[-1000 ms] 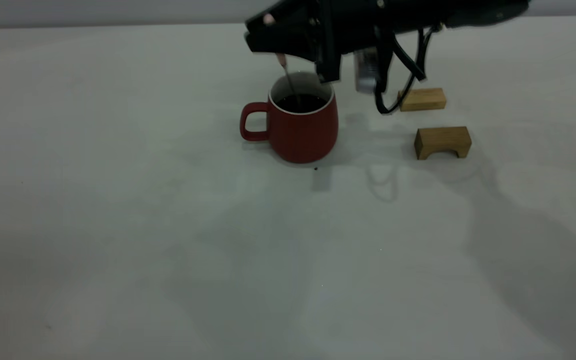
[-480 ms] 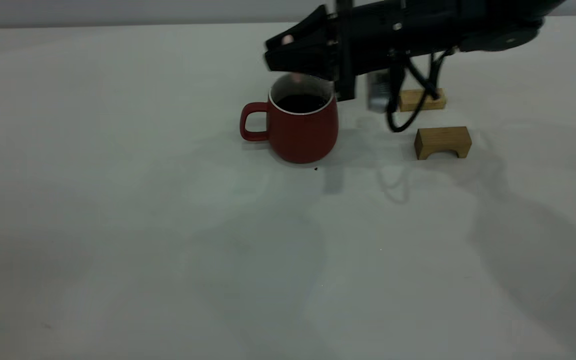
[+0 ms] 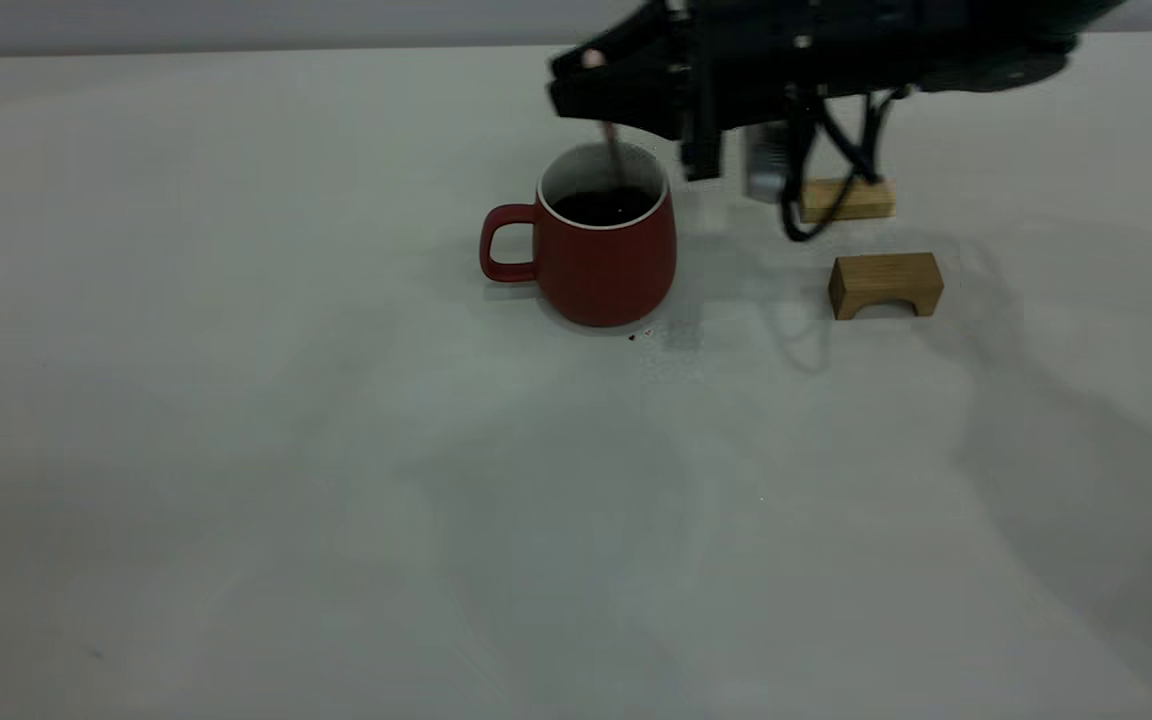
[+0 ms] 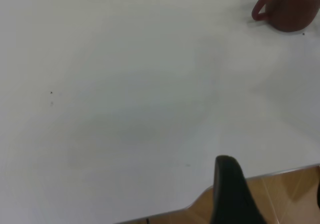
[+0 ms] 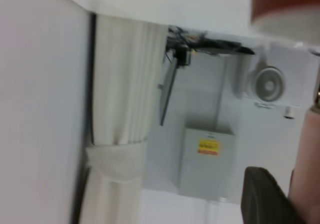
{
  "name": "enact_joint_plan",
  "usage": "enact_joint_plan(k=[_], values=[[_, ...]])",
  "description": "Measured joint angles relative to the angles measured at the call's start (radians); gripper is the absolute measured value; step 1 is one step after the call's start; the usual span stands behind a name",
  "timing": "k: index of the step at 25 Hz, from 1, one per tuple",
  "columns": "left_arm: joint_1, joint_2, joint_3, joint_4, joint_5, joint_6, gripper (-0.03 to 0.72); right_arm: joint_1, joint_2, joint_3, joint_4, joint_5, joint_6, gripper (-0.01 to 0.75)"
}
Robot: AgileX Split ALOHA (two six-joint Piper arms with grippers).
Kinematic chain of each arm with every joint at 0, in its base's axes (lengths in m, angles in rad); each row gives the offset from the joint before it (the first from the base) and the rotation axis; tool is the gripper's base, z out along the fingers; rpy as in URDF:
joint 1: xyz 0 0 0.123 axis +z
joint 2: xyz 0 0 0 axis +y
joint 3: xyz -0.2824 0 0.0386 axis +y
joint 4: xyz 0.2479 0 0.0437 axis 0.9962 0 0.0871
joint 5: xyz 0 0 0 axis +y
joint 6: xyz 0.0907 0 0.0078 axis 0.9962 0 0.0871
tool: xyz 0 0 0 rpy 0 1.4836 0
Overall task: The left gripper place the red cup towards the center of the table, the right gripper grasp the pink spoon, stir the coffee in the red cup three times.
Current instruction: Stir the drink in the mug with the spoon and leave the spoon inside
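Note:
The red cup stands upright on the table, a little back of its middle, with its handle pointing left. Dark coffee fills it. My right gripper hovers just above the cup's rim, shut on the pink spoon. The spoon's shaft slants down into the coffee near the right side of the cup. In the right wrist view a dark finger lies against the pink handle. My left gripper is open at the table's near edge, far from the cup.
Two tan wooden blocks sit right of the cup: a flat one under the right arm's cable, and an arch-shaped one nearer the front. A few small specks lie by the cup's base.
The right gripper has shifted rightward over the cup, carrying the spoon from the left side of the coffee round to the right side. The cup has stayed put.

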State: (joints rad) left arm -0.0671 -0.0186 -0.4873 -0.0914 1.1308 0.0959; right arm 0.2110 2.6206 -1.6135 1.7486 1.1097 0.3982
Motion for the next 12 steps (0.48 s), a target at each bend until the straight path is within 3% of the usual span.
enact_joint_plan(k=[5, 12], values=[[0.000, 0.000, 0.000, 0.000, 0.000, 0.000, 0.482, 0.016, -0.035, 0.094, 0.011, 0.007, 0.001, 0.123], [0.000, 0.000, 0.000, 0.000, 0.000, 0.000, 0.482, 0.062, 0.024, -0.050, 0.015, 0.020, 0.004, 0.123]])
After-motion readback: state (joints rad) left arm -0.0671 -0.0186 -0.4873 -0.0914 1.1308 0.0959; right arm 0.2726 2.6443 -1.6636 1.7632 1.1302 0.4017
